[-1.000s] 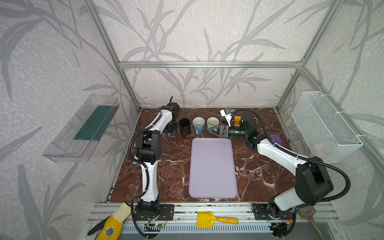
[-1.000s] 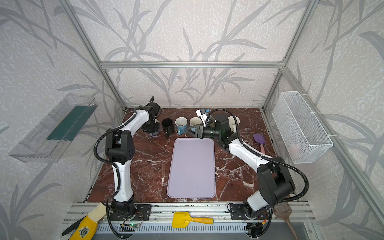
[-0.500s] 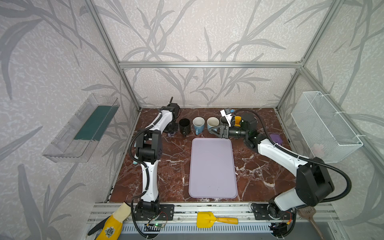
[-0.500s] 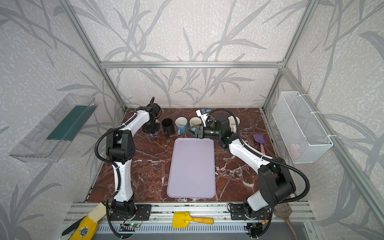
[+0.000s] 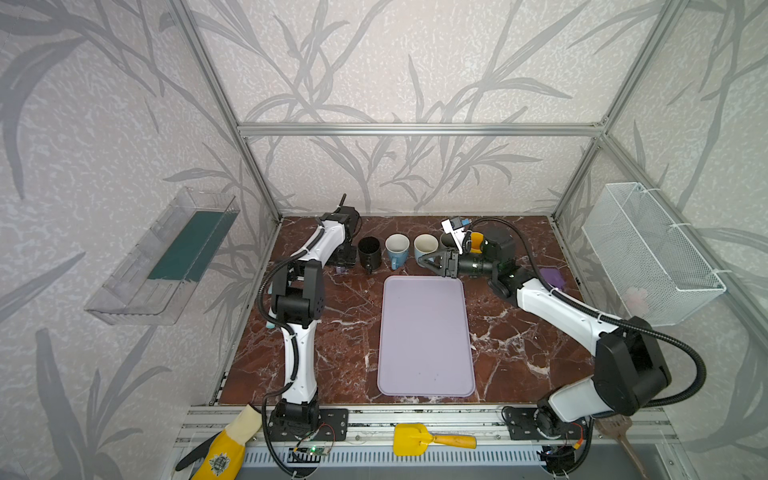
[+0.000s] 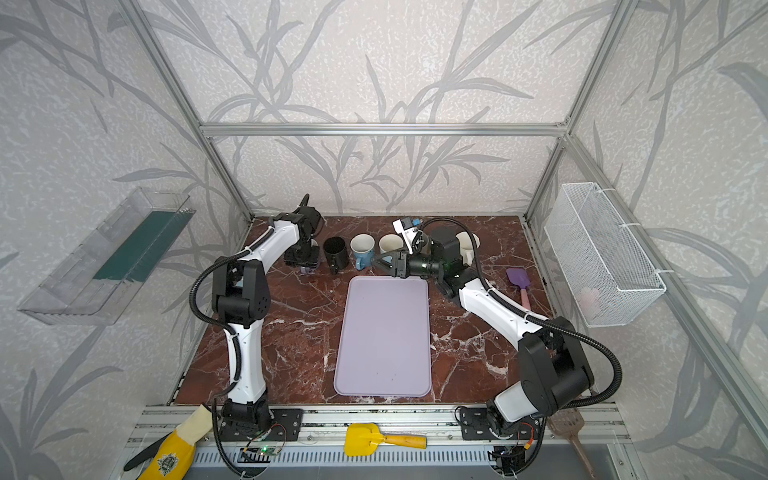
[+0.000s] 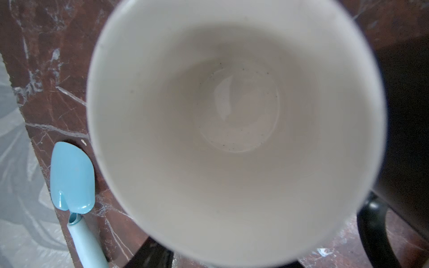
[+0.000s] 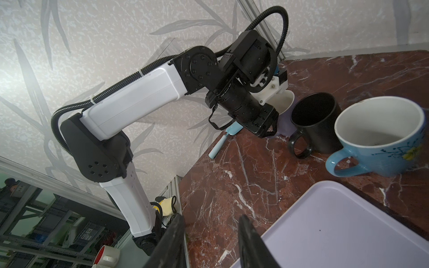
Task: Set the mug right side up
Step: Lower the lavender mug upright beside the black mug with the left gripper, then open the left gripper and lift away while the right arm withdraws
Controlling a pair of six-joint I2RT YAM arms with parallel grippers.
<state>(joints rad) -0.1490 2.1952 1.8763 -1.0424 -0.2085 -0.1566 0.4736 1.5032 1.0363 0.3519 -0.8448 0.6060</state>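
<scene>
The mug (image 7: 232,111) is lavender outside and white inside. It stands upright at the back left of the table, mouth up, and fills the left wrist view. In the right wrist view its rim (image 8: 285,102) shows behind my left gripper (image 8: 267,131), which hangs right over the mug with its jaws apart; one dark finger (image 7: 153,255) shows below the rim. In both top views the left arm hides the mug almost wholly. My right gripper (image 8: 211,243) (image 5: 428,262) stands open and empty at the back edge of the tray.
A black mug (image 5: 369,251), a blue mug (image 5: 397,249) and a cream mug (image 5: 424,247) stand upright in a row beside it. A light blue spatula (image 7: 72,178) lies by the table's left edge. A lavender tray (image 5: 424,336) covers the middle. A purple spatula (image 6: 519,278) lies at right.
The left gripper's jaws have spread apart over the mug; neither arm has visibly shifted. The right gripper is unchanged.
</scene>
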